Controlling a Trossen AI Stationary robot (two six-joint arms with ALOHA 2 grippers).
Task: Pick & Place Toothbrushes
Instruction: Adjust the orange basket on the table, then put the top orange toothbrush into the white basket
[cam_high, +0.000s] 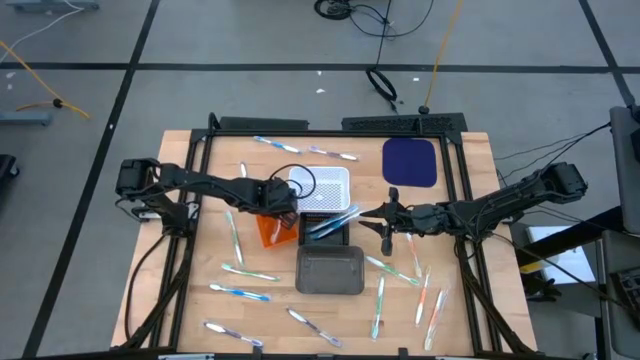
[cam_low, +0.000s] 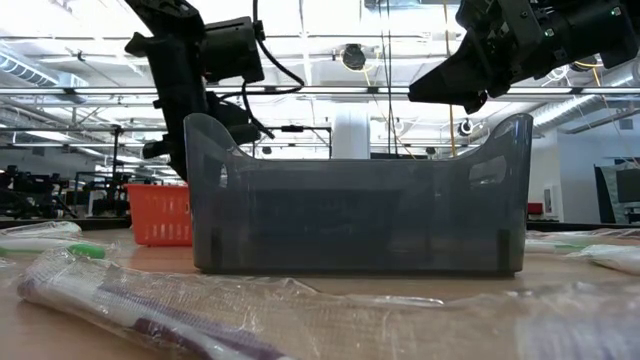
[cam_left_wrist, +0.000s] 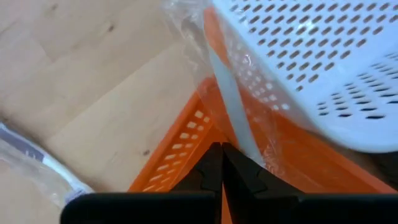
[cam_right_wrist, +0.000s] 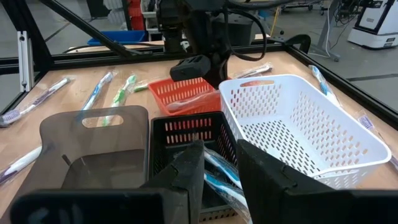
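My left gripper (cam_high: 285, 208) hangs shut, pointing steeply down, over the orange basket (cam_high: 268, 232). A clear-wrapped toothbrush (cam_left_wrist: 233, 112) lies slanting in that basket, right beside the fingertips (cam_left_wrist: 214, 163). My right gripper (cam_high: 365, 214) reaches nearly level from the table's right and is part open and empty above the blue wrapped toothbrushes in the black basket (cam_right_wrist: 186, 134). The white basket (cam_high: 325, 185) stands just behind the black one. More toothbrushes (cam_high: 240, 270) lie loose on the wood. My left gripper's shut fingertips sit right against the wrapped toothbrush in the orange basket; whether they touch its wrapper I cannot tell. My right gripper holds its two fingers apart with nothing between them, near the right-hand ends of the blue toothbrushes, coming nearly level from the table's right, along the brushes. The brushes lie in the black basket.
A grey tray (cam_high: 330, 270) stands in front of the black basket, toward the near edge. A dark blue mat (cam_high: 410, 162) lies at the back right. Loose toothbrushes are scattered at the near left (cam_high: 238, 292), near right (cam_high: 380, 300) and far edge (cam_high: 275, 145).
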